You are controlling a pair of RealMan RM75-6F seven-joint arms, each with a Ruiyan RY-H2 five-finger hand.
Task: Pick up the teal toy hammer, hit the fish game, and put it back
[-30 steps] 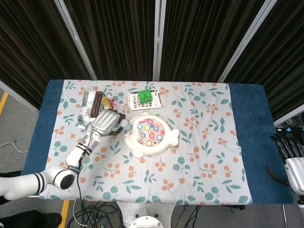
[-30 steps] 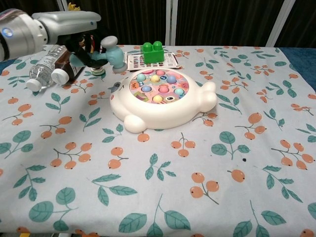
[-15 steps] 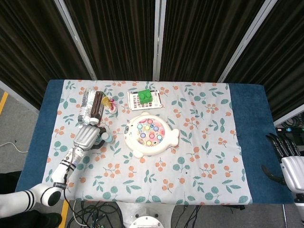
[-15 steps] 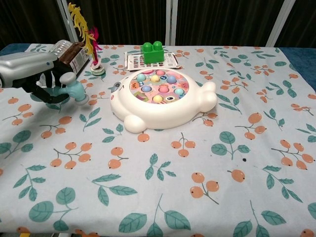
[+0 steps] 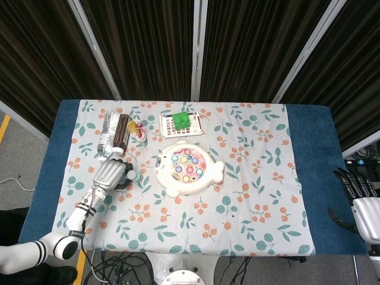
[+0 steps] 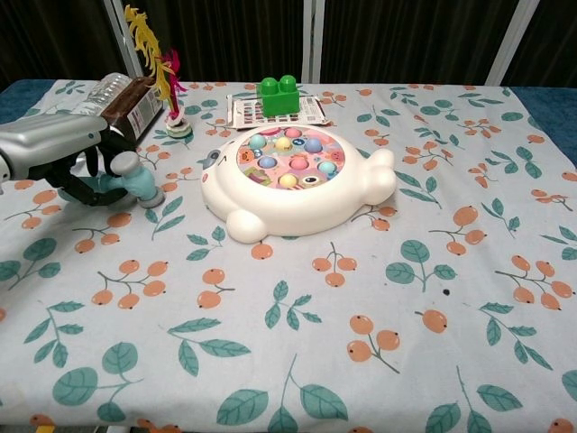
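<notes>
While the left hand [image 6: 68, 153] fingers grip the teal toy hammer [image 6: 135, 178], the right hand [image 5: 362, 205] fingers spread.

The counter [image 6: 379, 316] is covered by matt printed cloth. Glossy smooth plastic is seen on the fish game [image 6: 293, 185], the hammer [image 6: 135, 179] and the green block [image 6: 278, 95]. A silvery satin shell is shown on the left hand [image 6: 54, 155].
</notes>
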